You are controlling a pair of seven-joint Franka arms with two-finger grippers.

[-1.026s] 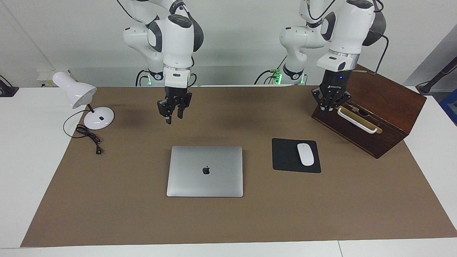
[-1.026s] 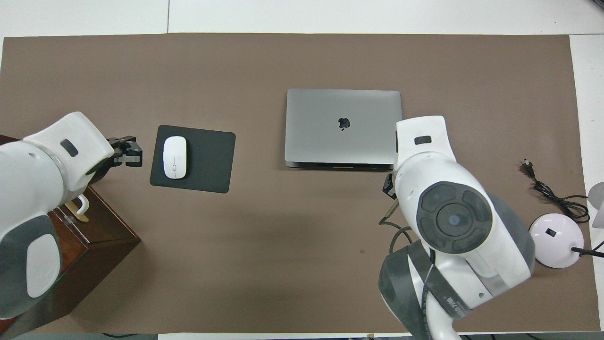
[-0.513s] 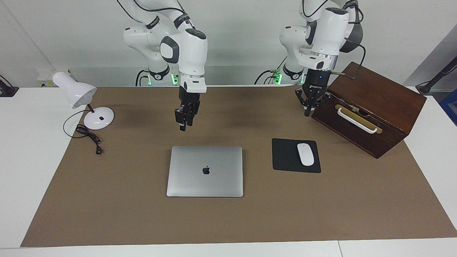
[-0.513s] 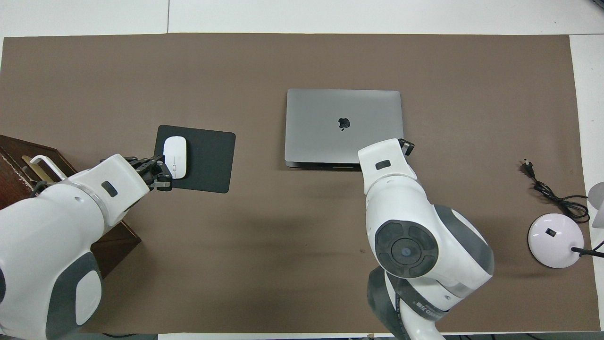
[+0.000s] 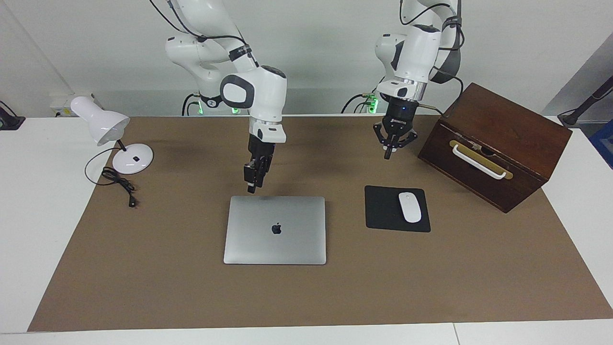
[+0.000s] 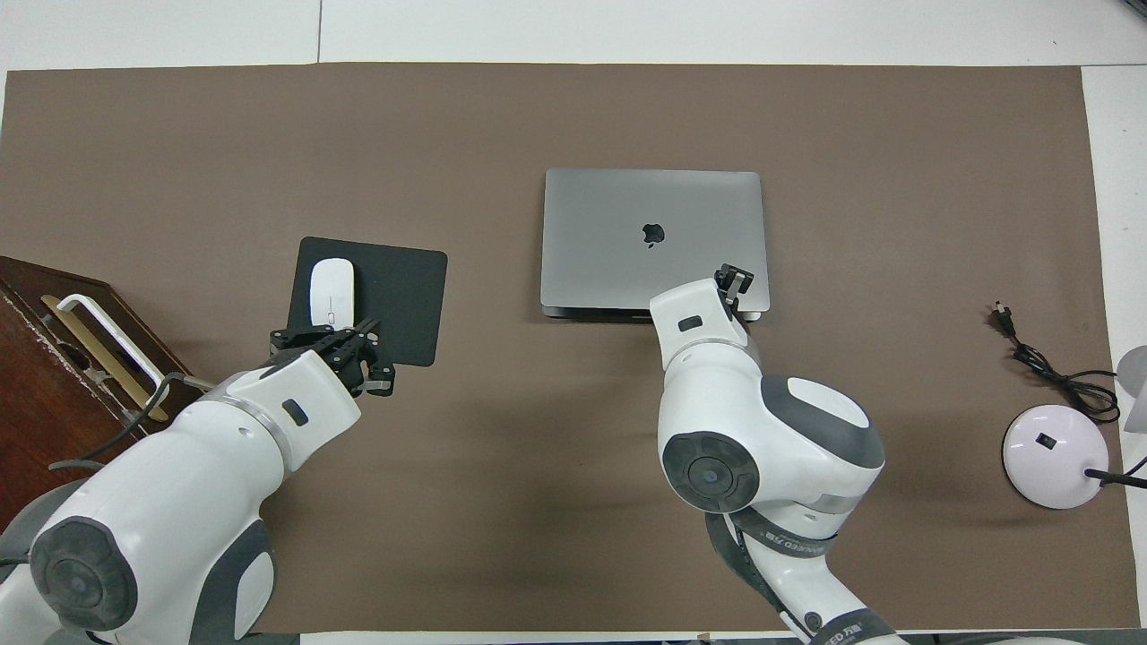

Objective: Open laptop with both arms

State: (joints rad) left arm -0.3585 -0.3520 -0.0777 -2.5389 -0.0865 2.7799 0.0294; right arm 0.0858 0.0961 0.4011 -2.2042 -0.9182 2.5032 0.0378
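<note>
Just above the laptop's edge nearest the robots, toward the right arm's end of it, the right gripper (image 5: 252,184) hangs with its fingers half open and aimed down. From the facing view it sits close over that edge without clearly touching it; whether there is contact I cannot tell at this angle. I judge it is meant to work against the lid or pin the base instead of pinching anything.

The laptop (image 5: 275,230) lies shut and flat on the brown mat (image 5: 191,287), near the table's middle, logo up. The overhead view shows a dark seam and notch along the edge nearest the robots, so the lid's opening lip most likely faces the arms, which would explain why the right gripper is placed there.

The left gripper (image 5: 391,147) is up in the air over the robots' side of the black mouse pad (image 5: 383,208) with its white mouse (image 5: 410,207). Its fingertips are together and it holds nothing. It stands well apart from the laptop, so the two-armed lift is not yet set up; it would need to cross toward the lid.

A white desk lamp (image 5: 107,129) and its cord (image 5: 117,182) sit at the right arm's end, clear of the work.
</note>
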